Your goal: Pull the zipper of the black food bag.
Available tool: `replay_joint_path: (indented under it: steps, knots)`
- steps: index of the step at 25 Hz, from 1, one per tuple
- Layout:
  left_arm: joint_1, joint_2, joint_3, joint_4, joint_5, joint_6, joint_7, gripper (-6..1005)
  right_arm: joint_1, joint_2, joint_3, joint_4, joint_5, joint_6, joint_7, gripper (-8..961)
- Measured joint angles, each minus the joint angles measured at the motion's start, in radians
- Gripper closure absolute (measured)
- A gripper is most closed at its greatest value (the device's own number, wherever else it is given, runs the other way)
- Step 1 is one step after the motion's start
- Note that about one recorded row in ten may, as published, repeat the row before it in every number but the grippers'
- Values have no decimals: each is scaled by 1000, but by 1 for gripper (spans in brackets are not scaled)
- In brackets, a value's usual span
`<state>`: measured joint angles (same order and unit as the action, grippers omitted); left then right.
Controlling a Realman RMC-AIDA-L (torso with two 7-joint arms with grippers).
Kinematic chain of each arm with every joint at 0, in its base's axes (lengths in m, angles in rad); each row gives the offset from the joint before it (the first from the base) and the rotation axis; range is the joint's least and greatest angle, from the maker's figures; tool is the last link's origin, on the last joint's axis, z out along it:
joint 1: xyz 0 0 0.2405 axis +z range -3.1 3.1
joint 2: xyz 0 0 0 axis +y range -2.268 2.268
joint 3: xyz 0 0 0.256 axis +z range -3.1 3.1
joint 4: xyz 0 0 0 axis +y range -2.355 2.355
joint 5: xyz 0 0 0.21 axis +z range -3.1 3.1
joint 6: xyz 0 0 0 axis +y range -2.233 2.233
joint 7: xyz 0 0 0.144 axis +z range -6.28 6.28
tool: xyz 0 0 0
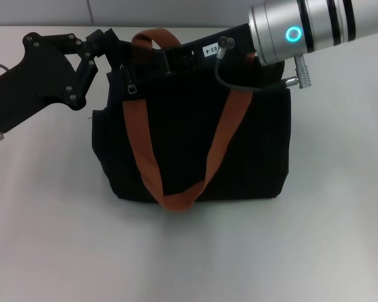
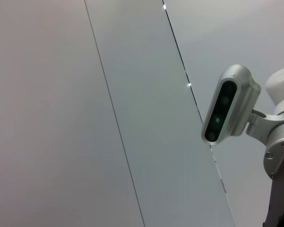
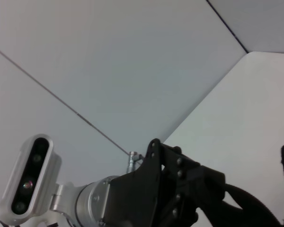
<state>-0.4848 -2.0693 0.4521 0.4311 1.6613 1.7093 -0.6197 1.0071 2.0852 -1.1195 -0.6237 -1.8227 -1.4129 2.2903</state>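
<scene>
The zipper (image 1: 133, 89) shows in my head view as a small silver pull tab hanging at the top left corner of the black food bag (image 1: 195, 141), just beside the near rust-brown handle (image 1: 176, 157) where it climbs over the top edge. The bag stands upright on the white table (image 1: 189, 251), roughly centred in front of the robot, with the near handle drooping down its front face and the far handle (image 1: 154, 39) arching above the top.

The left gripper (image 1: 107, 39) sits at the bag's top left corner, close above and beside the pull tab. Its fingertips merge with the black fabric, but they are shut, likely pinching the thin edge of the bag. The right gripper (image 1: 189, 53) lies across the top of the bag, with its fingertips near the pull tab. Its fingers are hidden against the bag, so I cannot tell their state.

My judgement of the step in hand: one gripper holds the bag, the other takes the tab.

1. Confirm the tab, not the webbing, sits between the fingers.
2. Keep the bag braced so it does not slide or tip.
3. Pull along the track line, level with the top edge, without lifting.
</scene>
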Motion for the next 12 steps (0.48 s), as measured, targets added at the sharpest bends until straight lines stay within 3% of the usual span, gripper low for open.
replay_joint_path:
  steps: [12]
  knots:
    - [2, 0, 3, 0, 0, 10, 0, 989, -4, -2, -1, 1, -3, 10, 0, 419]
